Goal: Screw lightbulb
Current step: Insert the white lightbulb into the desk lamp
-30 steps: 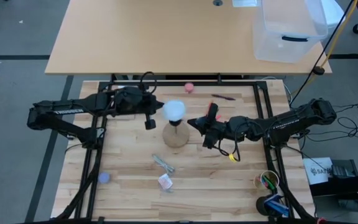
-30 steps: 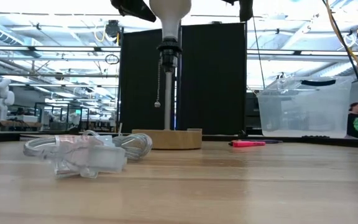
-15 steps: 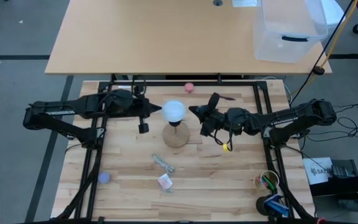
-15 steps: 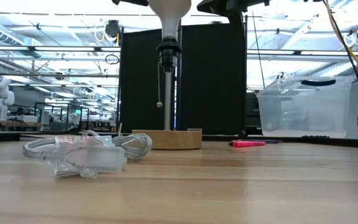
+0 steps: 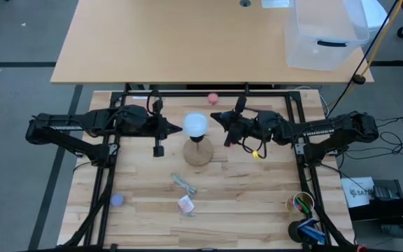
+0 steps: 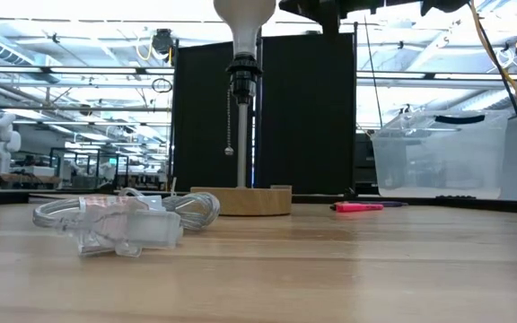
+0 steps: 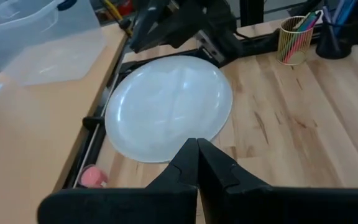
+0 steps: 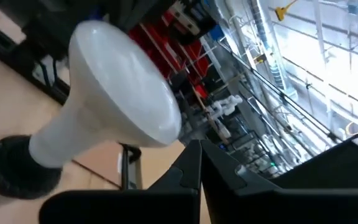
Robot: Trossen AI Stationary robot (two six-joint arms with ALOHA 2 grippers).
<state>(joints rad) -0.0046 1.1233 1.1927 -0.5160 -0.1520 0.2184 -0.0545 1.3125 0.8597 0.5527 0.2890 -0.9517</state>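
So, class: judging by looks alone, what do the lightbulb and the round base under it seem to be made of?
Lightbulb: frosted white glass or plastic; its glossy, milky globe shows in the left wrist view, and which of the two cannot be told. Round base: pale unpainted wood, probably; tan like the table, grain not visible.

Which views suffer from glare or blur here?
Low view: bright ceiling lights wash out the background; the near table is soft. Right wrist view: sky glare, background blurred. High view: evenly lit. Left wrist view: bulb slightly overexposed.

The lightbulb [image 5: 196,124] is smooth frosted white, its lamp base [image 6: 240,200] pale wood, the table [image 5: 222,189] light matt wood planks.
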